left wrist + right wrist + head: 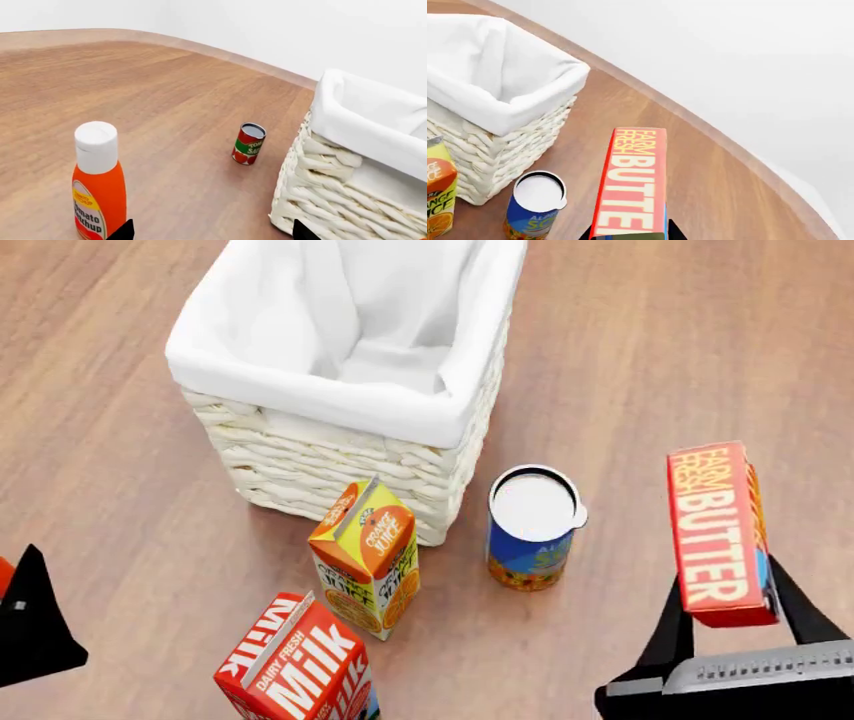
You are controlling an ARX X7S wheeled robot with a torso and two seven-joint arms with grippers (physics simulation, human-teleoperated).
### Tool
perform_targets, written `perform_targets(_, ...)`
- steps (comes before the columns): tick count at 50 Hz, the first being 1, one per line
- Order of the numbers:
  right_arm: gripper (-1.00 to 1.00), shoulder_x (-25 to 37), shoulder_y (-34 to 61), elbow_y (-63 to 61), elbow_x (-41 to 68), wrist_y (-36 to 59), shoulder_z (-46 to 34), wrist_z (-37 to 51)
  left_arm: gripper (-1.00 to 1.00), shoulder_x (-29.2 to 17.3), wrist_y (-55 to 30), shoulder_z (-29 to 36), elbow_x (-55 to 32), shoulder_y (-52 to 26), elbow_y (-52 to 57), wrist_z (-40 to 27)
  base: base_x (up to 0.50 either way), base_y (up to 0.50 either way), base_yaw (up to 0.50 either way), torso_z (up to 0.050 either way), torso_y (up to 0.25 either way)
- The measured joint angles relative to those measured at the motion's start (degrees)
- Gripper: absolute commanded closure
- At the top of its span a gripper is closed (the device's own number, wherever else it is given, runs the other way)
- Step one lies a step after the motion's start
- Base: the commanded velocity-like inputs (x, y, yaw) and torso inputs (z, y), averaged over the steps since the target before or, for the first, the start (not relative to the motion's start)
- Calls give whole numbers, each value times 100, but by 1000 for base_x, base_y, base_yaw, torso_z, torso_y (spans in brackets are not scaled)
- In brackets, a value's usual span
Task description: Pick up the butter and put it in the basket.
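The butter (717, 532) is a flat red box with cream lettering, held off the table with my right gripper (734, 605) shut on its near end. It hangs to the right of the basket (334, 455) and outside it. In the right wrist view the butter (632, 182) stands between the black fingers, with the basket (500, 107) to one side. The basket is cream wicker with a white cloth liner. My left gripper (212, 231) is open with nothing between its tips, out to the front left of the basket, well clear of its wall (333, 200). Its dark finger (30, 625) shows at the head view's left edge.
An orange juice carton (367, 555) and a blue can (531, 528) stand just in front of the basket. A milk carton (296, 665) lies nearer me. In the left wrist view a tomato ketchup bottle (99, 182) and a tomato sauce can (249, 144) stand on the wooden table (133, 85).
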Motion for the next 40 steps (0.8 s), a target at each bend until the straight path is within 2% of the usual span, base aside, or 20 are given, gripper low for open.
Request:
perform_targets(7, 100, 244, 584, 336, 643, 174, 178, -459, -100, -2, 10, 0, -11, -15, -13, -14, 0, 0, 0, 0, 0)
perform_targets(16, 100, 205, 1306, 1074, 1327, 666, 478, -1160, -100, -2, 26, -6, -33, -36, -27, -33, 0, 0, 0, 1, 1)
perform_targets(40, 100, -873, 2918, 3655, 1793, 2070, 889, -2845, -100, -16, 40, -22, -96, -71, -55, -95, 0, 0, 0, 0, 2)
